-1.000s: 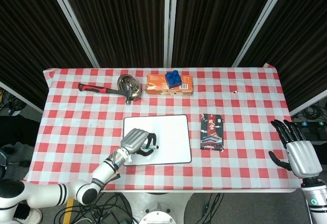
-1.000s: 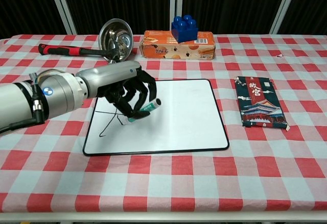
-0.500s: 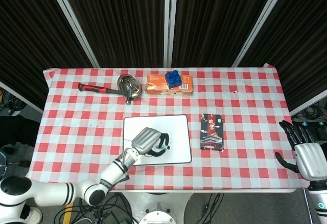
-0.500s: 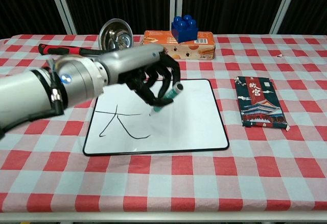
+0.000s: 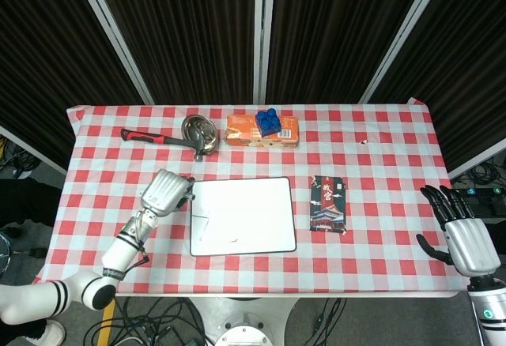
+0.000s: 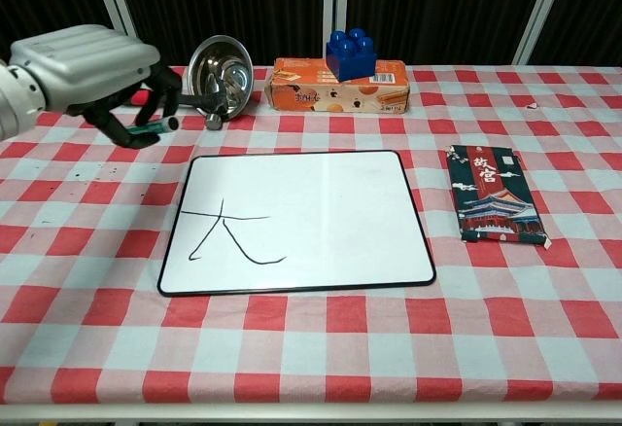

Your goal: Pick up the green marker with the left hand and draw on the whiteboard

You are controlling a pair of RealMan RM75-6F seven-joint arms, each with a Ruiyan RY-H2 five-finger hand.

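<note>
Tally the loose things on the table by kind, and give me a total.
Green marker: 1
Whiteboard: 1
Hammer: 1
Metal bowl: 1
Orange box: 1
Blue brick: 1
Dark packet: 1
Total: 7

Left hand (image 5: 164, 192) hovers just left of the whiteboard (image 5: 243, 215).

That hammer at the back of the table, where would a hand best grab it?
Probably the hammer's red-and-black handle, from above: it lies flat, bare and free on the cloth, running leftward, while its head end sits right by the metal bowl, leaving fingers little room there.
</note>
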